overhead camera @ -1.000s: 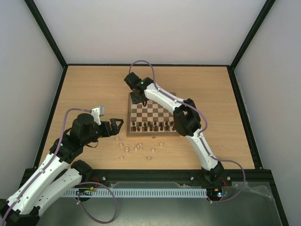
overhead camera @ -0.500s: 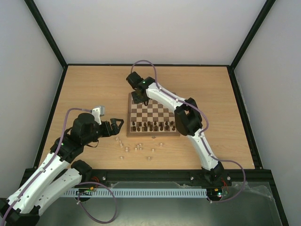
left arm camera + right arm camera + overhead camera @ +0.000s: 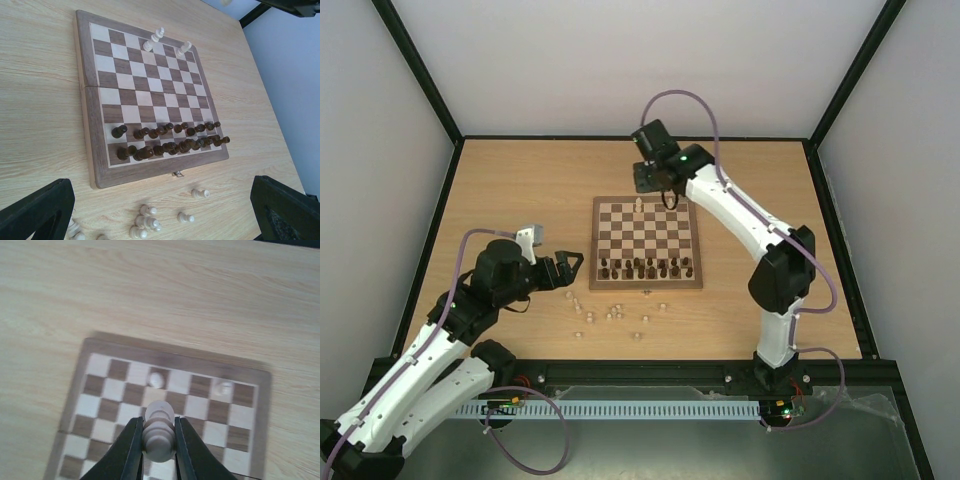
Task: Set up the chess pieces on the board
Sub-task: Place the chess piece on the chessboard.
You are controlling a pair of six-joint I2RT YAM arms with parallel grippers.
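Right fingers [image 3: 129, 452] clamped on pale chess piece [image 3: 159, 439] above board [image 3: 104, 386]; left fingers [image 3: 42, 207] apart near loose pieces [image 3: 145, 222].

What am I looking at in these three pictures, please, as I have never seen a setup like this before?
These are two white robot arms bolted to the near edge of a wooden table. The wide picture comes from a fixed camera above and behind them; the other two come from a small camera on each wrist. In the middle lies a chessboard. Dark pieces stand in two rows along its near side, two pale pieces stand on its far row, and loose pale pieces lie on the table in front of it. The right end effector grips one pale piece above the board's far part. The left end effector is open and empty, beside the loose ones.
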